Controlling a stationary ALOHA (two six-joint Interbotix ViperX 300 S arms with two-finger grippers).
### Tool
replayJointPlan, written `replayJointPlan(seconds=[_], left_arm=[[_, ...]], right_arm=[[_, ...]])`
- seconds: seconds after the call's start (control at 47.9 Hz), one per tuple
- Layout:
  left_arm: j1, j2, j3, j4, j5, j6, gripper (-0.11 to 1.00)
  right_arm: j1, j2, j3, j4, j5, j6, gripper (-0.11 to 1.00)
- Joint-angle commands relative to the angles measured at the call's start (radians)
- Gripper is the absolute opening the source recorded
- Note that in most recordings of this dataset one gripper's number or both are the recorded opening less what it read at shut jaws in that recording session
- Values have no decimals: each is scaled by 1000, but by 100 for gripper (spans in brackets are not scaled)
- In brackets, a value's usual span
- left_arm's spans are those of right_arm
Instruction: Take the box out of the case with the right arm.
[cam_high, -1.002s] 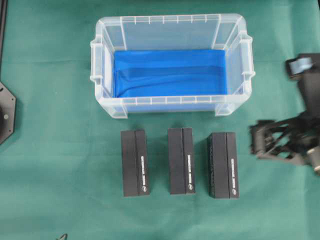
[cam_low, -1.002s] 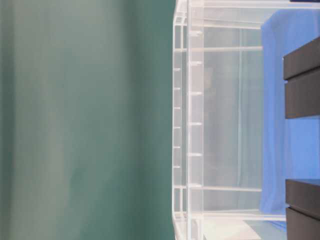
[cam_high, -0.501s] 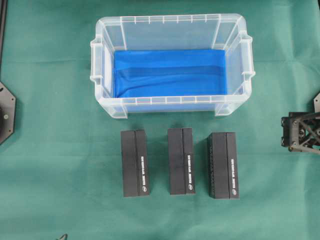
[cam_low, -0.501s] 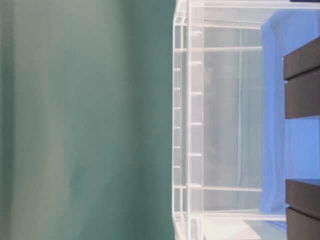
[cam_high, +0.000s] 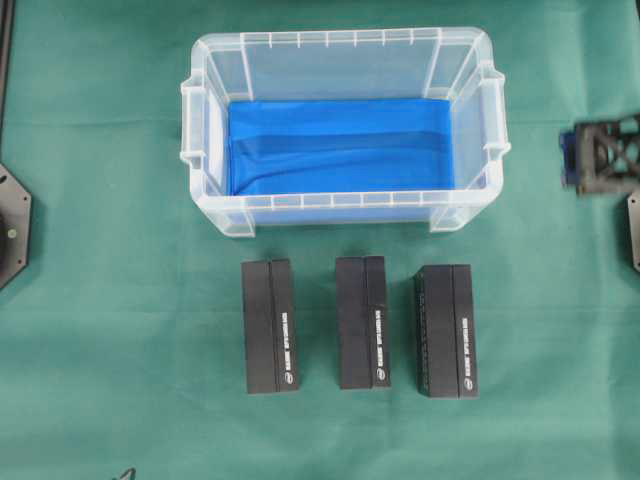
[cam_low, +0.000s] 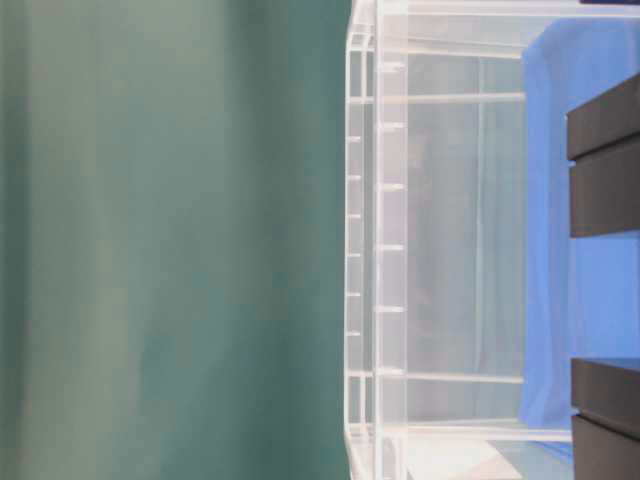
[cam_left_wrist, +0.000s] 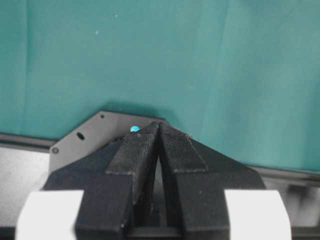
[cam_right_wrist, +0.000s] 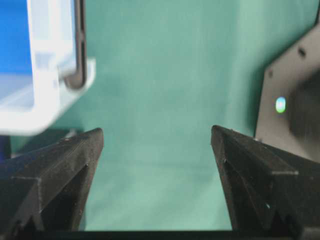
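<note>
Clear plastic case (cam_high: 345, 60): empty; three black boxes (cam_high: 362, 322) at its six o'clock on tabletop. Right gripper (cam_right_wrist: 157, 165) spread wide, empty. Nothing left.

The right gripper (cam_right_wrist: 157, 142) has matte black, pointed, lattice-framed fingers, while the left gripper (cam_left_wrist: 159, 131) shows ribbed black fingers (cam_left_wrist: 136, 150) flanked by white brackets (cam_left_wrist: 47, 215).
</note>
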Motion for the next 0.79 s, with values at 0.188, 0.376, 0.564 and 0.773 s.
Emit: replayJointPlan(seconds=[0.188,0.376,0.564,0.773], left_arm=[[5,3,-9,3,-3,2,0],[5,3,-9,3,-3,3,0],[5,3,-9,3,-3,2,0],[5,3,-9,3,-3,2,0]], right_arm=[[-187,-9,-6,8,-80,-175,84],[-202,-11,-3,15,-81,-193,84],[-202,-11,-3,23,-81,-192,84],[-204,-9,-3,25,-83,-190,84]])
